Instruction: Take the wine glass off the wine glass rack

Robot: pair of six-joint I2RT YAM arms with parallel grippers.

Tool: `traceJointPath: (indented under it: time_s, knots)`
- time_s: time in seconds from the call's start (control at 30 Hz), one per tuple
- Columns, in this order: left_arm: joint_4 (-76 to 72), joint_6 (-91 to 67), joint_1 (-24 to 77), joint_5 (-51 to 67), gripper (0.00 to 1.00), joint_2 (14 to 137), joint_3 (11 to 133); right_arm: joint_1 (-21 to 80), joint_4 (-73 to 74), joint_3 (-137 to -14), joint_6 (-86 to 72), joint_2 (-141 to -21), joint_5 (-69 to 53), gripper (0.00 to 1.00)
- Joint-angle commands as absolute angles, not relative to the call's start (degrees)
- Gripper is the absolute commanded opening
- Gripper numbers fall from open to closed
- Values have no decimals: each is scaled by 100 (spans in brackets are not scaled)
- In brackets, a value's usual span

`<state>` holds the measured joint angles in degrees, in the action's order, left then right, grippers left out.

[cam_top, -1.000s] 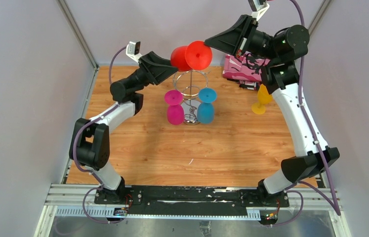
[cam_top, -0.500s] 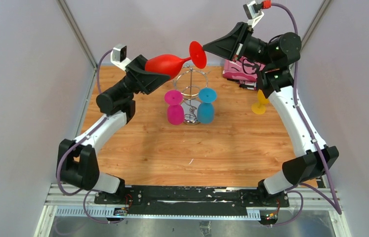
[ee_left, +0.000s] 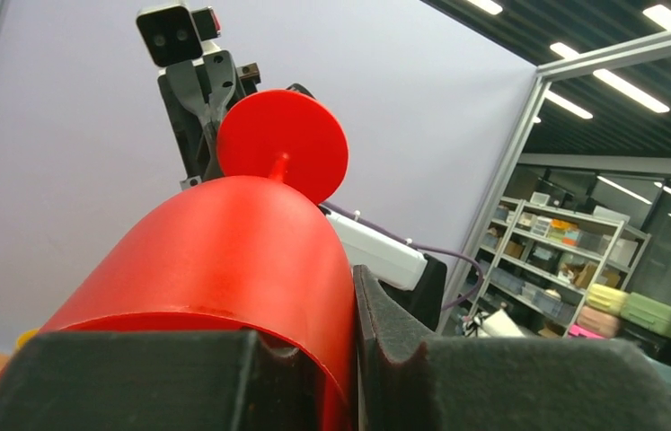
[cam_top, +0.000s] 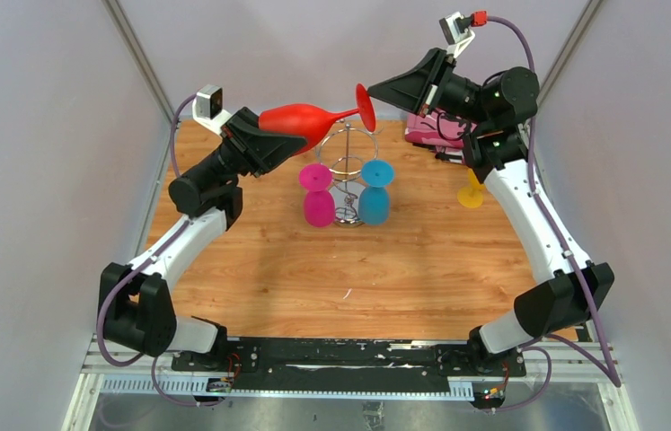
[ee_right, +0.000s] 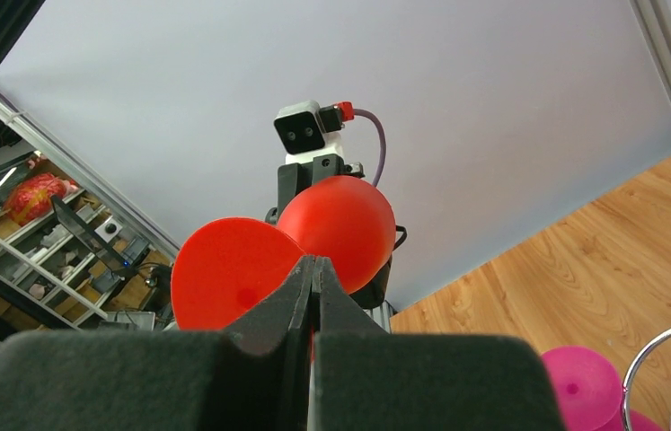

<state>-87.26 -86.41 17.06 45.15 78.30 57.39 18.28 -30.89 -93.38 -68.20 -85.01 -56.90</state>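
In the left hand (cam_top: 290, 132), clamped tight between both fingers: the bowl of the red wine glass (cam_top: 303, 117). Up in the air, lying on its side, stem level, bowl toward 9 o'clock and foot toward 3 o'clock in the overhead view. Off the rack (cam_top: 347, 165), just above its top wires, toward 12 o'clock from the centre post and apart from the hooks. From the left wrist, red bowl filling the gap between the black fingers, round foot beyond it at the end of the thin stem.

At the foot of the glass, the right hand (cam_top: 375, 88), reaching from 2 o'clock of the rack. Fingers shut to a thin slit, tips against the upper rim of the foot. Hard to tell whether pinching that rim or only touching it.

Rack upright at the middle of the table (cam_top: 358, 278), a chrome ring of hooks round the post. Hung upside down from it, a pink glass (cam_top: 318, 206) at 9 o'clock of the post and a blue glass (cam_top: 374, 205) at 3 o'clock, bowls low near the wood.

Well apart at 3 o'clock of the rack, a yellow glass (cam_top: 472, 189) on the table, partly behind the right arm. At 2 o'clock, by the back edge, a pink box (cam_top: 430, 121).
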Motion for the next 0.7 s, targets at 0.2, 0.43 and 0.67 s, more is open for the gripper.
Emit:
traceJointPath:
  time_s: [0.2, 0.43, 0.67]
  knots:
    - [-9037, -8762, 1591, 4525, 0, 7981, 5763, 1861, -3112, -9324, -6623, -8223, -5785, 1]
    - [-7175, -8088, 1033, 4364, 0, 7562, 6038, 1612, -2596, -9052, -6003, -7845, -5506, 67]
    - [-247, -3866, 1037, 2518, 0, 7025, 7929, 1354, -1793, -8782, -5334, -7499, -5343, 73]
